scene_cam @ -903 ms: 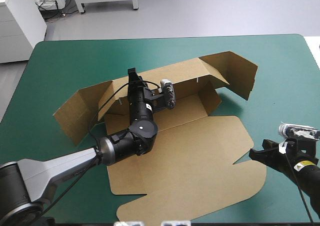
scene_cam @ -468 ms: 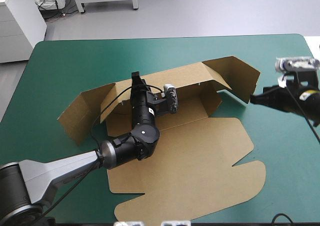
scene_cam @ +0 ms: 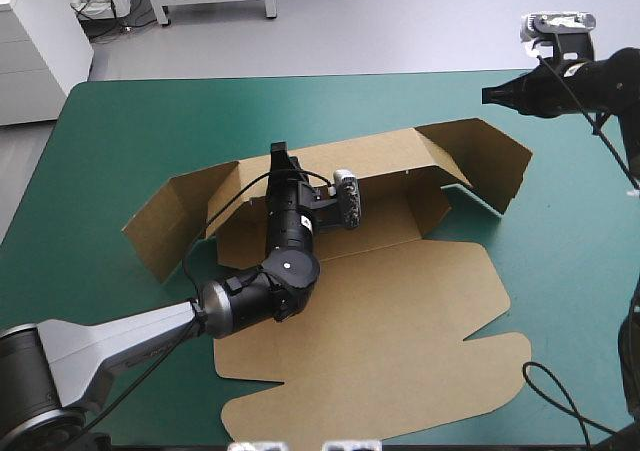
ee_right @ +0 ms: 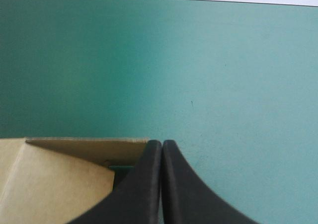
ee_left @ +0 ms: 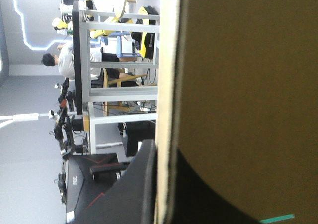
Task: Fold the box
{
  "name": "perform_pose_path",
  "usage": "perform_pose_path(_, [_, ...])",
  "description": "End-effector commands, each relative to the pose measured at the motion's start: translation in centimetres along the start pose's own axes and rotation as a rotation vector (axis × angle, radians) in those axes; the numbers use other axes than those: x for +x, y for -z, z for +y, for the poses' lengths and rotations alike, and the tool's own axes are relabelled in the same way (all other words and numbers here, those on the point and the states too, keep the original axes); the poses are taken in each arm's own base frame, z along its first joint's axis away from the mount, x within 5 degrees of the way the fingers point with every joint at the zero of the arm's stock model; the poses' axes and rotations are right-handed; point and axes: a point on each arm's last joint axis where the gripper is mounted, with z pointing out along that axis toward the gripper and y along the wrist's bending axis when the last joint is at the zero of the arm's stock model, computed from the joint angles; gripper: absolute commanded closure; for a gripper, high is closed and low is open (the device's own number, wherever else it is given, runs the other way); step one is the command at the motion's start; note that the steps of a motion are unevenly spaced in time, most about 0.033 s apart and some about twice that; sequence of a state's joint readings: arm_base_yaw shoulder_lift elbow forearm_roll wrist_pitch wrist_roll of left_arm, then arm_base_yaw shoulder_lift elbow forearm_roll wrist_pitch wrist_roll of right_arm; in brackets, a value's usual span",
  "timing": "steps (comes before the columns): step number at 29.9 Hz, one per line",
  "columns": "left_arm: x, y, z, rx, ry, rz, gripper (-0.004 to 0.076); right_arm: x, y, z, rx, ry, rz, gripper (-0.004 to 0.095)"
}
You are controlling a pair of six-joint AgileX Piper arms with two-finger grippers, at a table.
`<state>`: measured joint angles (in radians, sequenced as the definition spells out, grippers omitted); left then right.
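Currently in hand: standing up box rear wall.
Left gripper: clamped on that wall, frame centre.
Right gripper: fingers pressed together, empty, upper right.
Next: probably tuck side flaps.

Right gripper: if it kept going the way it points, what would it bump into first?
Most likely the bare teal-green cover. The right gripper, shut, aims past the raised flap of the box, which sits to one side, toward open table. How steeply it tilts down is unclear.
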<state>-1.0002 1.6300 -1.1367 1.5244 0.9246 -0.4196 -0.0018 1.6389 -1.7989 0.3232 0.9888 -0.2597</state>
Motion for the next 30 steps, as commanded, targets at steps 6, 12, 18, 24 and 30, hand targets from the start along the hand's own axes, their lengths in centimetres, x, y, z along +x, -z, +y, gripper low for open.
perform_pose_path(6, [-0.5,1.3,2.8,-0.108,-0.002,-0.101,0.0734,-2.7,-1.7,0.7,-0.045,0.059,-0.057,0.0917])
perform_pose_path(12, [-0.3,1.3,2.8,-0.106,0.007,-0.081,0.0734,-2.9,-3.7,2.2,-0.032,0.122,-0.031,0.0916])
perform_pose_path(18, [-0.4,1.3,2.8,-0.102,0.008,-0.086,0.0734,-3.3,-3.9,2.1,-0.022,0.108,-0.074,0.0917])
perform_pose_path(24, [-0.4,1.3,2.8,-0.101,0.008,-0.089,0.0734,-2.2,-6.2,1.8,-0.048,0.092,0.017,0.0917])
perform_pose_path(30, [-0.4,1.3,2.8,-0.101,0.008,-0.089,0.0734,-0.8,-6.8,1.9,-0.084,0.138,0.155,0.0921])
